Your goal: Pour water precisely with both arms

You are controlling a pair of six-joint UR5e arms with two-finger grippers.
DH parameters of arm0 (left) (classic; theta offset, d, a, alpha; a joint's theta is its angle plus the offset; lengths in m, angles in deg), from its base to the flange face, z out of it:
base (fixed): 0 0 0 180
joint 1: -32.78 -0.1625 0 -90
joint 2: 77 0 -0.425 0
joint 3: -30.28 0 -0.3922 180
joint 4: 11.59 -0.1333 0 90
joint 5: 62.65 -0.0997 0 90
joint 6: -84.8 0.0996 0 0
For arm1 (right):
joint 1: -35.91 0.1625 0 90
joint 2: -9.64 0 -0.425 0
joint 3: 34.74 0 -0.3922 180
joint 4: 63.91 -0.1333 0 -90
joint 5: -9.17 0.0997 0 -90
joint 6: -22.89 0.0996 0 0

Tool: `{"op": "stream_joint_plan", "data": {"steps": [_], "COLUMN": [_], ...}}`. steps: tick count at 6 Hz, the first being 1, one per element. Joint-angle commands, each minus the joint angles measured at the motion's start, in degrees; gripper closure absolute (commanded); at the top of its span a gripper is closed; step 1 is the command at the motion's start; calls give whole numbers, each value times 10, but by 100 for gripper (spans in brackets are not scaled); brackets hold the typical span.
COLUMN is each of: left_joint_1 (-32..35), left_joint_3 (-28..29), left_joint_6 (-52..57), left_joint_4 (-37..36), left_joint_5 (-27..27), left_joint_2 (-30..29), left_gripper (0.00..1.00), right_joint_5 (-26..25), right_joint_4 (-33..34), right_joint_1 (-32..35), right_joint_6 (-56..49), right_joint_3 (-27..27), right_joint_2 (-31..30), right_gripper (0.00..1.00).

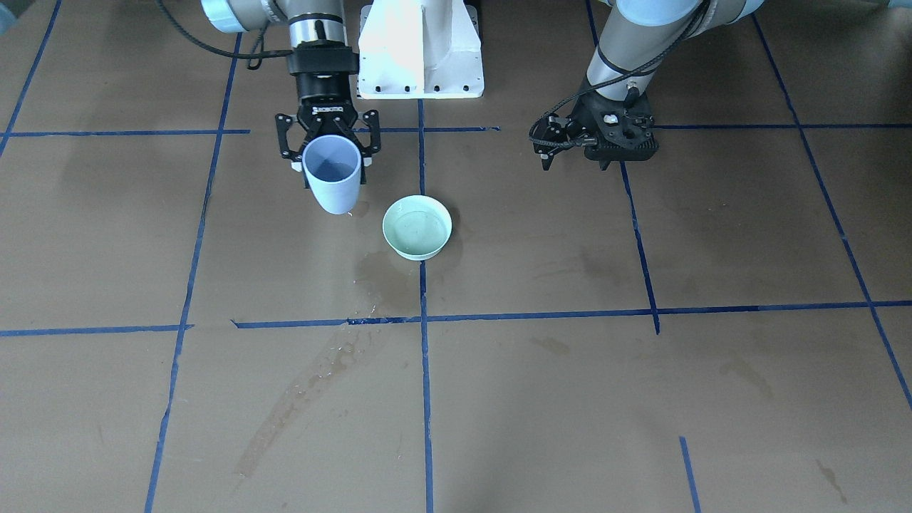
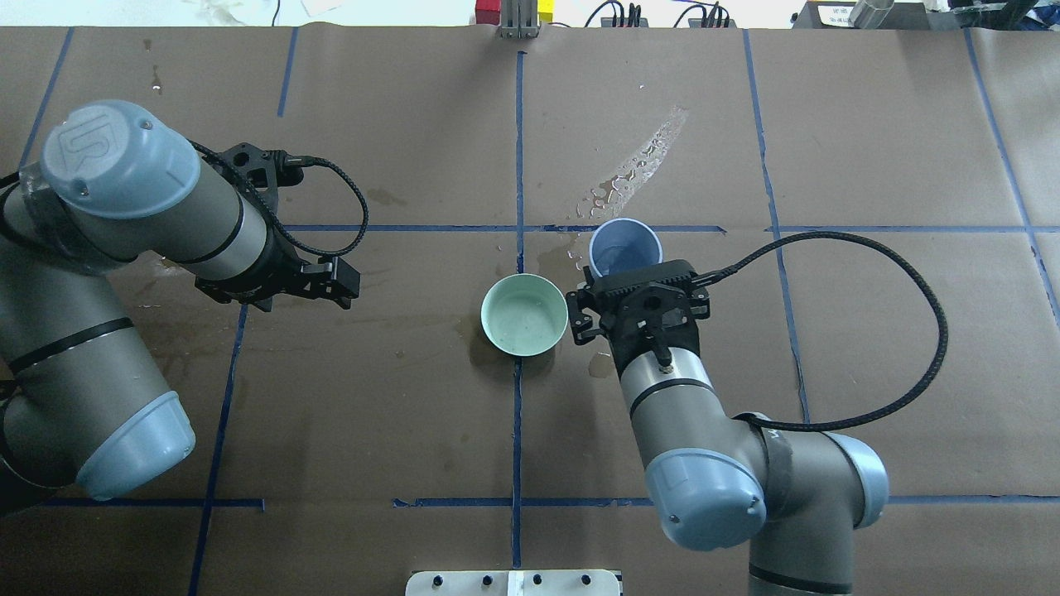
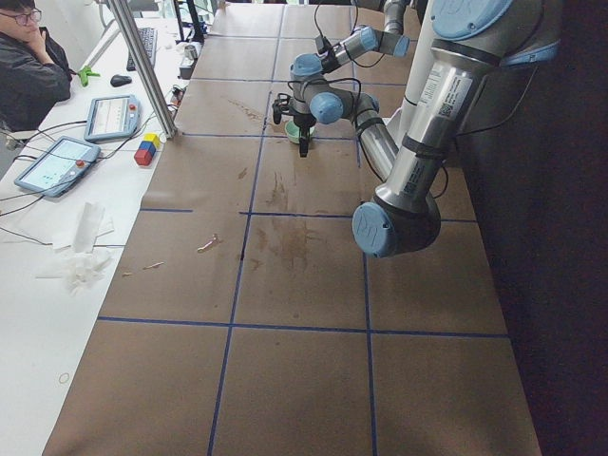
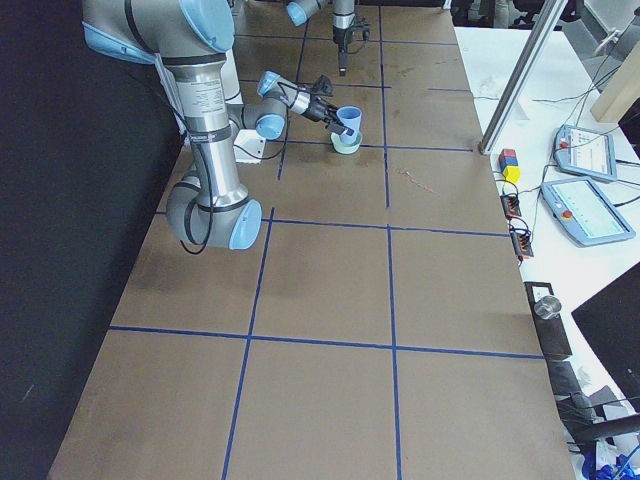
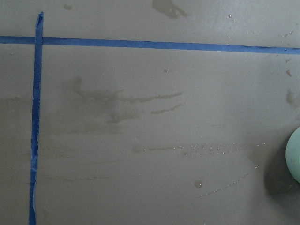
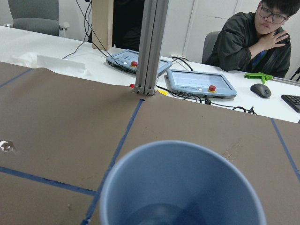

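Judging by the water (image 1: 419, 229) pooled in the green bowl (image 1: 417, 226), you look largely through the pour: your right gripper (image 1: 329, 142) clasps the blue cup (image 1: 332, 173), nearly upright just beside the bowl, while your left gripper (image 1: 563, 140) hangs empty, fully open.

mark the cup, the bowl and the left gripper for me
cup (image 1: 332, 174): front-facing view, on its inner wall.
bowl (image 2: 524, 315): overhead view, on its inside.
left gripper (image 1: 547, 144): front-facing view, between its fingertips.
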Motion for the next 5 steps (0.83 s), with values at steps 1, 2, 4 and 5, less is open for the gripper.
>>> {"op": "stream_joint_plan", "data": {"steps": [1, 2, 4, 5], "left_joint_1": [-1, -1, -1, -1], "left_joint_3": [0, 0, 0, 0], "left_joint_6": [0, 0, 0, 0], "left_joint_4": [0, 0, 0, 0], "left_joint_5": [0, 0, 0, 0], "left_joint_2": [0, 0, 0, -1], "left_gripper": [0, 0, 0, 0], "right_joint_5": [0, 5, 21, 21], "right_joint_4": [-42, -160, -227, -227], "right_joint_1": [10, 16, 35, 43], "right_joint_6": [2, 1, 2, 5], "right_joint_3": [31, 26, 17, 5], "right_joint_2": [-71, -137, -215, -241], "right_gripper": [100, 100, 100, 99]}}
